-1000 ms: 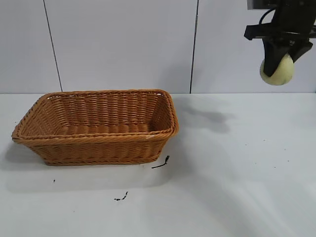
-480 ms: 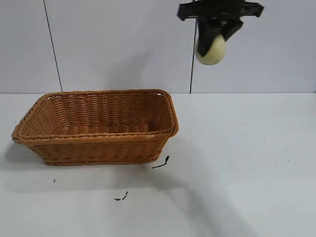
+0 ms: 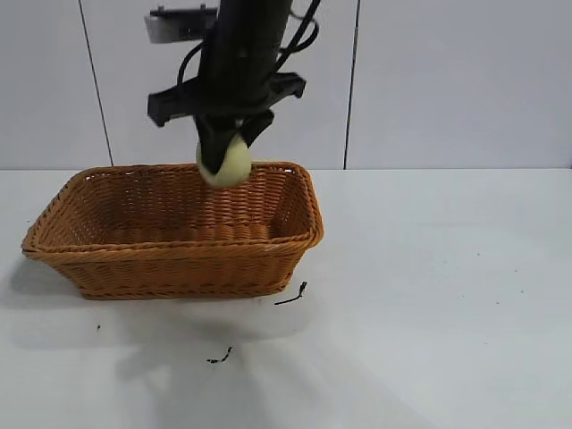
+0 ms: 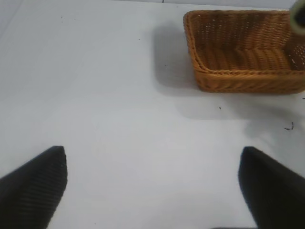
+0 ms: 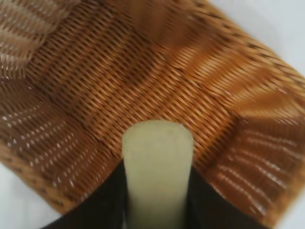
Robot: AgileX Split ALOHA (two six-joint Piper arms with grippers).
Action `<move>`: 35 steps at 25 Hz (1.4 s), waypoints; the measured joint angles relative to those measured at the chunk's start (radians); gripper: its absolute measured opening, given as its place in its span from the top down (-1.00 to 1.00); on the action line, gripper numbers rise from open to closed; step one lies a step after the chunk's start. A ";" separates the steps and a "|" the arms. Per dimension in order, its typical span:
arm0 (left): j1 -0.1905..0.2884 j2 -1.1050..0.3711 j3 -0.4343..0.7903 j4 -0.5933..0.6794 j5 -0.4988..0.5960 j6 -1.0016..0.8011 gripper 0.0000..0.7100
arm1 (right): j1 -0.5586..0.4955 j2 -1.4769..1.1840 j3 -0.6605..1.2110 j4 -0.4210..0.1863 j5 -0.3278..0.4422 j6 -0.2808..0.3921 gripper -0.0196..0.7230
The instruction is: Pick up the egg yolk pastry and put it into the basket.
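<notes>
**Pastry held over the basket**

The left gripper point(image 4: 152, 191) showed only as two dark fingertips point(image 4: 35, 183) spread wide apart over the bare white table point(image 3: 429, 304); the rest of that arm was cut off from view. To its right sat the wicker basket point(image 3: 179, 259), with small dark scraps point(image 3: 292, 295) lying on the table near its front corner. Above the basket's back rim, the right gripper point(image 3: 225, 150) pointed steeply down, its fingers clamped on the pale egg yolk pastry point(image 3: 225, 164). The fingers covered the pastry's upper part. In the right wrist view only the basket's woven floor lay beneath the pastry point(image 5: 157, 167), clear of it.
</notes>
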 joint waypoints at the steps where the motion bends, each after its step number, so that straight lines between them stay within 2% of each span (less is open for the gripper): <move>1: 0.000 0.000 0.000 0.000 0.000 0.000 -0.96 | 0.000 0.005 0.000 0.008 -0.006 0.000 0.50; 3: 0.000 0.000 0.000 0.000 0.000 0.000 -0.96 | 0.000 0.006 0.000 0.016 -0.023 0.000 0.45; 5: 0.000 0.000 0.000 0.000 0.000 0.000 -0.96 | 0.000 0.005 0.000 0.019 -0.030 -0.001 0.23; 6: 0.000 0.000 0.000 0.000 0.000 0.000 -0.96 | 0.000 0.005 -0.001 0.019 -0.033 -0.006 0.07; 8: 0.000 0.000 0.000 0.000 0.000 0.000 -0.96 | 0.000 0.005 -0.016 0.019 -0.026 -0.015 -0.42; 11: 0.000 0.000 0.000 0.000 0.000 0.000 -0.96 | 0.000 0.005 -0.082 0.007 0.002 -0.015 -0.77; 18: 0.000 0.000 0.000 0.000 0.000 0.000 -0.96 | -0.002 0.005 -0.279 -0.031 0.116 -0.004 -0.89; 21: 0.000 0.000 0.000 0.000 0.000 0.000 -0.96 | -0.028 0.005 -0.327 -0.037 0.122 -0.004 -0.90; 26: 0.000 0.000 0.000 0.000 0.000 0.000 -0.96 | -0.154 0.005 -0.351 -0.038 0.144 -0.004 -0.92; 35: 0.000 0.000 0.000 0.000 0.000 0.000 -0.96 | -0.452 0.005 -0.353 -0.041 0.186 -0.004 -0.92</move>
